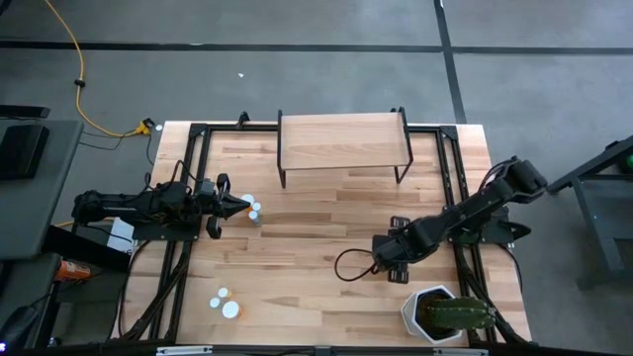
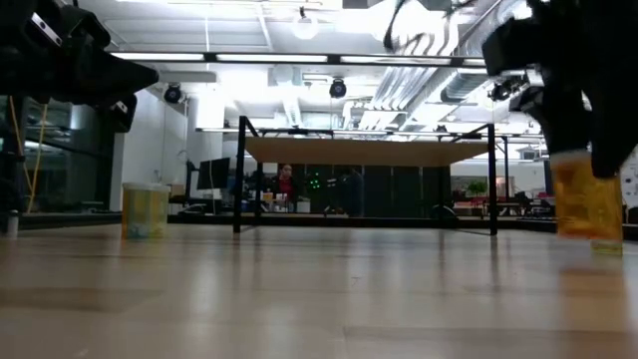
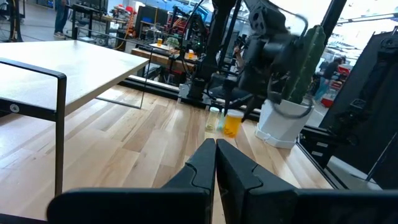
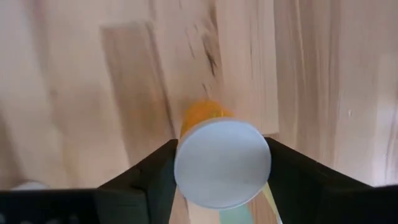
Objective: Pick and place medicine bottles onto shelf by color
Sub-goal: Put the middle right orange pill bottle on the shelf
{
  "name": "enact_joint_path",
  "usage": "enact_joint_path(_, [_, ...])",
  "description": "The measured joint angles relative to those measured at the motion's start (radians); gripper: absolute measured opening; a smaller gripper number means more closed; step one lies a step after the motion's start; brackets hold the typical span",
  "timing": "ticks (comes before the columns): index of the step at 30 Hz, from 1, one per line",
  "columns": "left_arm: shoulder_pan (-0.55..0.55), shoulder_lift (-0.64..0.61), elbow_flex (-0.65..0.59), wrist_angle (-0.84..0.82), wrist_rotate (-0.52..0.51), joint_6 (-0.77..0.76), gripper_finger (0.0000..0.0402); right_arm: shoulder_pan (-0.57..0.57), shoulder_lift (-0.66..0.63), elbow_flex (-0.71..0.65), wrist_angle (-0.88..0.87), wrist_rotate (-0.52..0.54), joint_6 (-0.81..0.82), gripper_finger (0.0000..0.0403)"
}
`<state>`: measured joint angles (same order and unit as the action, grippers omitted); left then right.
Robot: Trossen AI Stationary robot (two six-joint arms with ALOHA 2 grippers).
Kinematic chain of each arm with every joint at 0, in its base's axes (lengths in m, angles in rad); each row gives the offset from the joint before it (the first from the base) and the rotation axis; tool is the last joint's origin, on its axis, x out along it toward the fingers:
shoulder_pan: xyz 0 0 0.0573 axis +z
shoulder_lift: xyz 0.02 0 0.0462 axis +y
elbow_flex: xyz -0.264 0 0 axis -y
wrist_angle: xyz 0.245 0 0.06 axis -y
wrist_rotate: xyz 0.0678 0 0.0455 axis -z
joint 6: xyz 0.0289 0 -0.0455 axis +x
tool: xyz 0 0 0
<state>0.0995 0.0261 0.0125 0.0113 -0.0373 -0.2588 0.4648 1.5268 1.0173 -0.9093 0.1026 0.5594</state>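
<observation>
My right gripper (image 1: pixel 396 269) stands over an orange medicine bottle with a white cap (image 4: pixel 222 163) at the table's right middle, shut on it. The bottle also shows in the low view (image 2: pixel 588 204) and the left wrist view (image 3: pixel 232 122), with a pale bottle (image 3: pixel 214 118) beside it. My left gripper (image 1: pixel 240 206) is shut and empty, raised above the table at the left. Three bottles (image 1: pixel 254 210) stand just right of it, and one shows yellow-green in the low view (image 2: pixel 146 209). The shelf (image 1: pixel 343 143) stands at the far middle with nothing on its board. My right gripper pinches the orange bottle at its white cap's rim (image 4: pixel 180 168), one finger (image 4: pixel 152 177) on each side. The fingers come from above, pointing down. The bottle is upright below them. Whether its base rests on the table or is just clear, I cannot tell.
Three more bottles (image 1: pixel 224 303) stand near the table's near left edge. A white pot with a green plant (image 1: pixel 440 316) stands at the near right corner, close to my right arm. A black cable loop (image 1: pixel 348 265) lies left of my right gripper.
</observation>
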Motion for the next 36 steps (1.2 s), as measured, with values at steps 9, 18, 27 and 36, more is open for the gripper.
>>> enact_joint_path(9, [0.0,0.0,0.0,0.0,0.0,0.0,0.0003,-0.128,-0.083,0.316,-0.208,0.121,-0.164,0.0207])
enact_joint_path(18, [0.0,0.0,0.0,0.0,0.0,0.0,0.0003,-0.51,-0.087,0.624,-0.35,0.201,-0.28,0.0207])
enact_joint_path(27, [0.0,0.0,0.0,0.0,0.0,0.0,0.0003,-0.955,-0.069,0.641,-0.383,0.176,-0.269,0.0208])
enact_joint_path(36, [0.0,0.0,0.0,0.0,0.0,0.0,0.0003,-1.125,0.135,0.79,-0.519,0.177,-0.304,0.0208])
